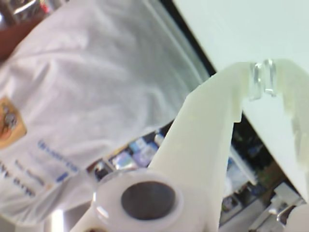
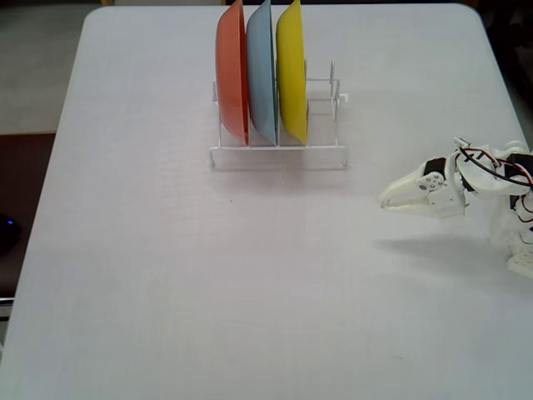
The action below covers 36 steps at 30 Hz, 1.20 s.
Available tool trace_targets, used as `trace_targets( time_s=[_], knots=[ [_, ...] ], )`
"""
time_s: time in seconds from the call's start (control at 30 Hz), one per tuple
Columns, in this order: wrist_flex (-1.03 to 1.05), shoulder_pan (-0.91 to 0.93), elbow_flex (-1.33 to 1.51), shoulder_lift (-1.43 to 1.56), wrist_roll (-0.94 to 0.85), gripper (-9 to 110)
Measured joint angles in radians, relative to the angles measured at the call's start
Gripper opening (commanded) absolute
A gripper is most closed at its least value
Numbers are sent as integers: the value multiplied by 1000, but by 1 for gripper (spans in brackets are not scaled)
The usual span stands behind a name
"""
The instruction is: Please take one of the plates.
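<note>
No cream or off-white plate shows in either view. In the fixed view a white wire rack [image 2: 279,156] at the back middle of the table holds three upright plates: orange [image 2: 231,75], light blue [image 2: 261,75] and bright yellow [image 2: 291,71]. My gripper [image 2: 386,202] hangs above the table at the right, well to the right of and nearer than the rack, pointing left. Its white fingers meet at the tips in the wrist view [image 1: 263,79], and it holds nothing.
The white table [image 2: 166,250] spreads left and in front of the rack. The rack has free slots to the right of the yellow plate. In the wrist view a person in a white T-shirt [image 1: 87,87] stands beyond the table edge.
</note>
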Motion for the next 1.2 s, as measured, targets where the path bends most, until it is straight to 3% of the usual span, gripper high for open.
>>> trace_targets(
  time_s=[0.7,1.2],
  knots=[
    [64,80,0,0,75,0],
    [74,216,0,0,-11,0]
  ],
)
